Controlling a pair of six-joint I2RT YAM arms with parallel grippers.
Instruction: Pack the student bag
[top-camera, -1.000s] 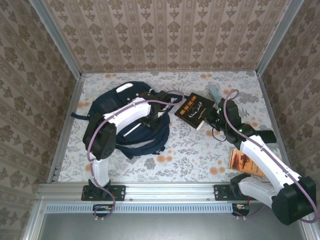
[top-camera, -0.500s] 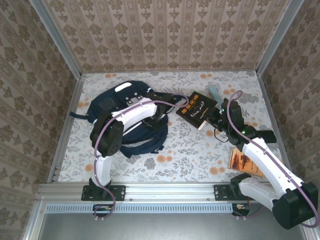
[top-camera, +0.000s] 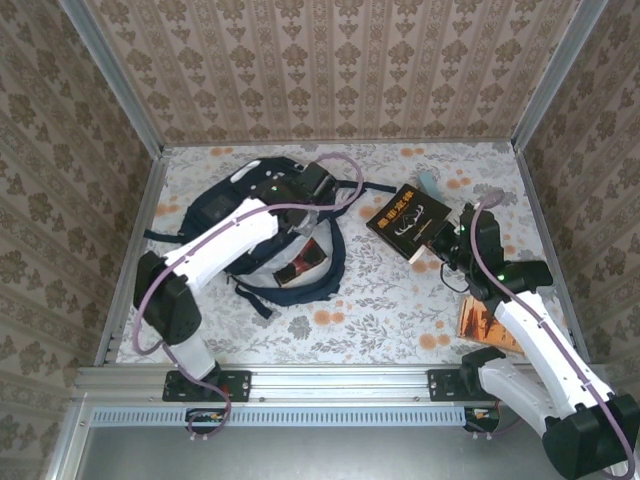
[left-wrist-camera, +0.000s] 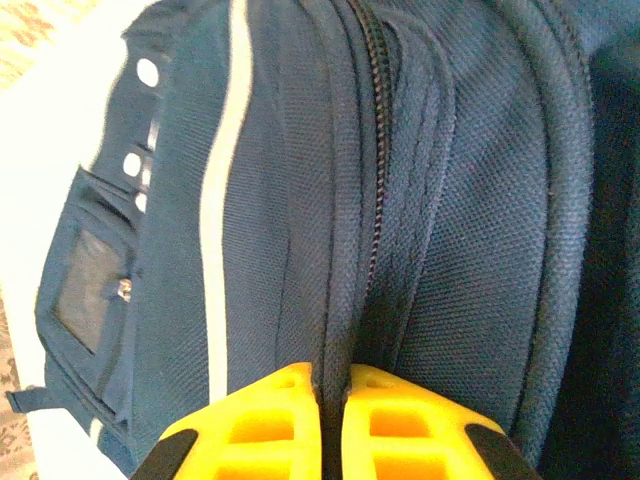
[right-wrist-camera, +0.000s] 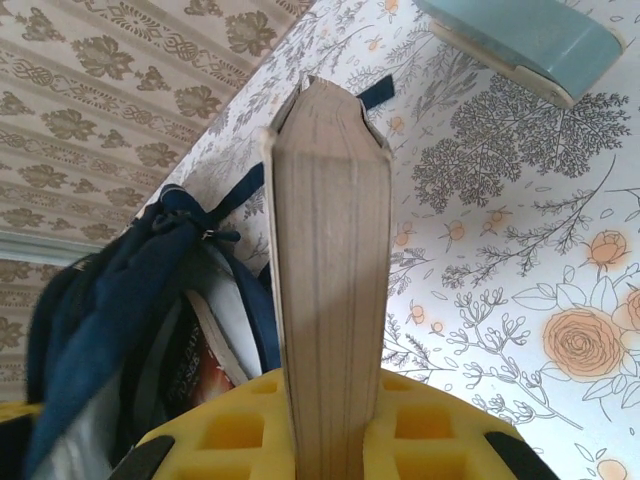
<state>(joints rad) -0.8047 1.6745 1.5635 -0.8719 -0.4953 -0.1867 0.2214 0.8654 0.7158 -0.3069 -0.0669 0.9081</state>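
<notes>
The student bag (top-camera: 205, 208), navy with a white stripe (left-wrist-camera: 215, 200), lies at the left of the table. My left gripper (top-camera: 312, 183) is at its far top edge, and in the left wrist view it (left-wrist-camera: 335, 385) is shut on a fold of navy fabric beside the zipper (left-wrist-camera: 380, 150). The bag's mouth gapes toward the front, showing pale lining and a reddish book (top-camera: 300, 265) inside. My right gripper (top-camera: 440, 240) is shut on a black book (top-camera: 405, 218) to the right of the bag. In the right wrist view that book (right-wrist-camera: 330, 250) stands edge-on between the yellow fingers (right-wrist-camera: 240, 430).
A light blue object (top-camera: 428, 182) lies behind the black book and shows in the right wrist view (right-wrist-camera: 520, 35). An orange-covered book (top-camera: 488, 322) lies at the right, partly under my right arm. Patterned walls enclose the table on three sides.
My left gripper has shut on the bag's edge and pulled it up and back, opening the bag and baring the reddish book. The right gripper with the black book has shifted slightly right.
</notes>
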